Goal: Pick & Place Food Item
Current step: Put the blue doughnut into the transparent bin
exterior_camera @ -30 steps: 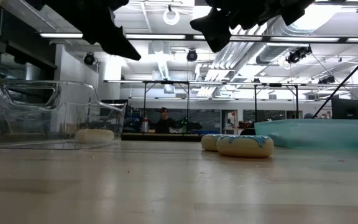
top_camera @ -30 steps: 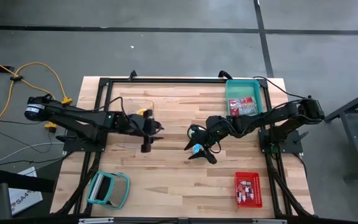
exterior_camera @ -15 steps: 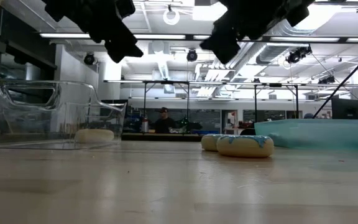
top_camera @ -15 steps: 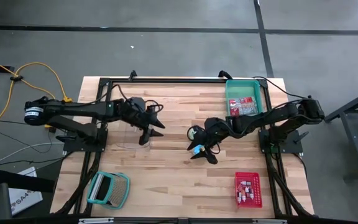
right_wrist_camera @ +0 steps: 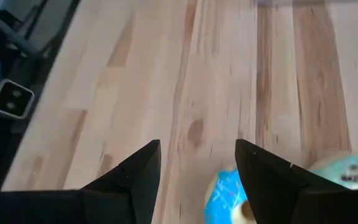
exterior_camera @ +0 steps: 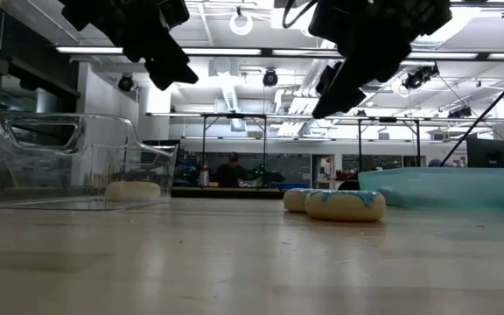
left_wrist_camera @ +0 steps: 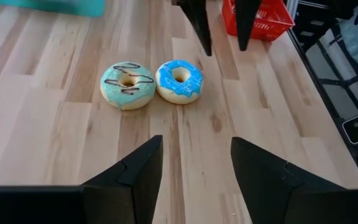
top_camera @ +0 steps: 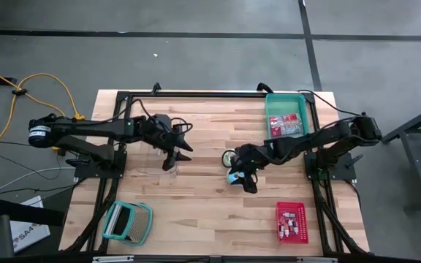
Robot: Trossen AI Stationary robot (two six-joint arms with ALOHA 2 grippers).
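The right gripper, jaws wide open, should drop straight down over the blue donut and squeeze gently.

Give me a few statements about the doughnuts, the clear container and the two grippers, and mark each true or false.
1. Two frosted ring doughnuts, a blue-iced doughnut and a pale green-iced doughnut with dark drizzle, lie side by side on the wooden table. True.
2. The right gripper grips a doughnut. False: its fingers are open and empty, above the doughnuts.
3. The clear plastic container holds a pale doughnut. True.
4. The left gripper is shut. False: it is open.
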